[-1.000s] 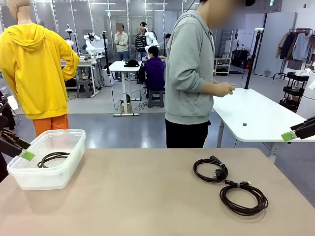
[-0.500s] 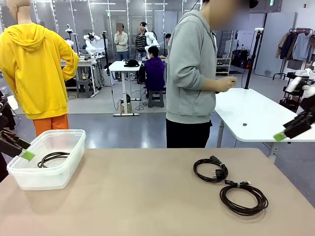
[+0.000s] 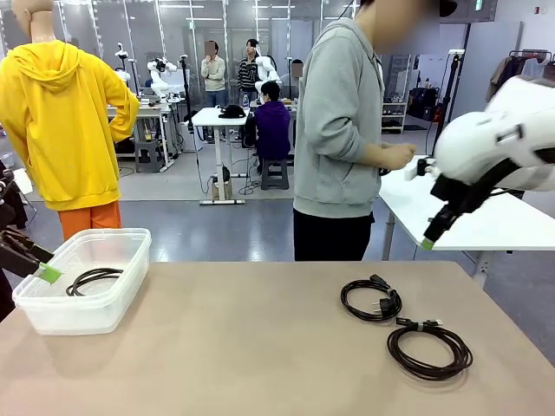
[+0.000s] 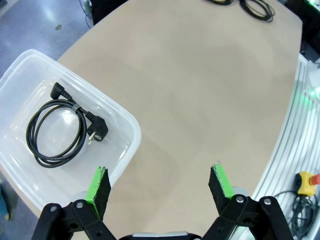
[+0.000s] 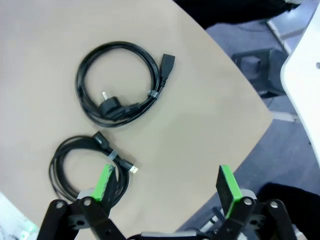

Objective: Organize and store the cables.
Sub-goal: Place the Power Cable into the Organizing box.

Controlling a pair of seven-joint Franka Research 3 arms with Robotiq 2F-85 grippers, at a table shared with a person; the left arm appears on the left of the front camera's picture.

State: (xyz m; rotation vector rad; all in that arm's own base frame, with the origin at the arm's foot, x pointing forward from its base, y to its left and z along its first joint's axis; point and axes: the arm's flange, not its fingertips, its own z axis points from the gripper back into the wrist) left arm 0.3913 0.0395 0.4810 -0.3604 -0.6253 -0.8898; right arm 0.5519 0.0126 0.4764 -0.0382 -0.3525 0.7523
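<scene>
Two coiled black cables lie on the right side of the tan table: one with a plug end (image 3: 371, 300) (image 5: 120, 82) and, nearer the front, a tied one (image 3: 429, 347) (image 5: 87, 165). Another coiled cable (image 3: 94, 278) (image 4: 62, 130) rests inside the clear plastic bin (image 3: 87, 322) (image 4: 134, 131) at the left. My right gripper (image 3: 432, 234) (image 5: 166, 184) hangs open, well above the two loose cables, holding nothing. My left gripper (image 3: 42, 270) (image 4: 160, 185) stands open and empty by the bin's near left corner.
A person in a grey hoodie (image 3: 334, 130) stands at the far edge, hands together by a white table (image 3: 451, 208). The tan table's curved right edge (image 5: 240, 100) runs close to the loose cables. Bare tabletop (image 3: 251, 338) stretches between bin and cables.
My right arm has swung in from the right edge, moving left and down over the table's far right, its fingers now pointing down. The left gripper and all cables have stayed still.
</scene>
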